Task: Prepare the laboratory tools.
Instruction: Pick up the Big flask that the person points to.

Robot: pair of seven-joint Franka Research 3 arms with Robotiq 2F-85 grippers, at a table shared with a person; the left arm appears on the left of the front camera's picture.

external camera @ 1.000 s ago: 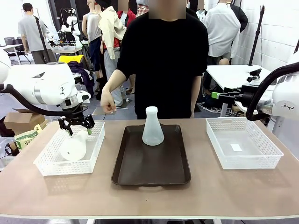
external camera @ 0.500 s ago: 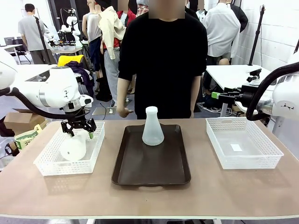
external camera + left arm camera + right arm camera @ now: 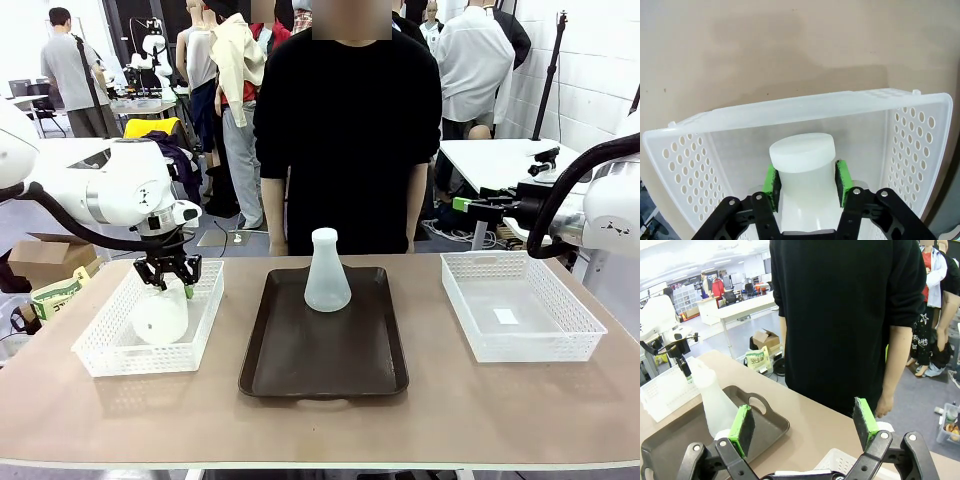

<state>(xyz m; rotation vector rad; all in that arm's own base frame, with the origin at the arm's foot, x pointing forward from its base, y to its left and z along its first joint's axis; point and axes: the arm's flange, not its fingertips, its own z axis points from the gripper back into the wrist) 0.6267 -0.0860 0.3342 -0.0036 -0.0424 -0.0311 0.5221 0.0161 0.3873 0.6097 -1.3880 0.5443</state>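
Nearest, the table [image 3: 320,430] carries a dark tray [image 3: 320,378] set square in the middle, presumably as the place where both flasks are meant to stand. To its left, the left basket [image 3: 100,357] holds the tilted flask [image 3: 158,318], with its wide base toward the camera and its neck raised toward the far side.

The left gripper [image 3: 168,274] has that neck between its green pads [image 3: 771,181]. One pad presses on each flank just under the mouth (the left wrist view shows no gap on either side). Pinching the neck seems sensible. The base looks too broad for the jaws, and a hold near the top should let the flask hang upright once it is lifted.

Farther back, the upright flask [image 3: 326,275] stands on the far half of the tray. That leaves the near half free, which I judge to be room for its partner.

The right basket [image 3: 530,357] sits well apart on the other side. The right gripper [image 3: 805,427] has its fingers spread wide with nothing between them and faces the person, apparently just waiting. At the far edge the person [image 3: 345,130] stands with arms hanging, touching nothing.
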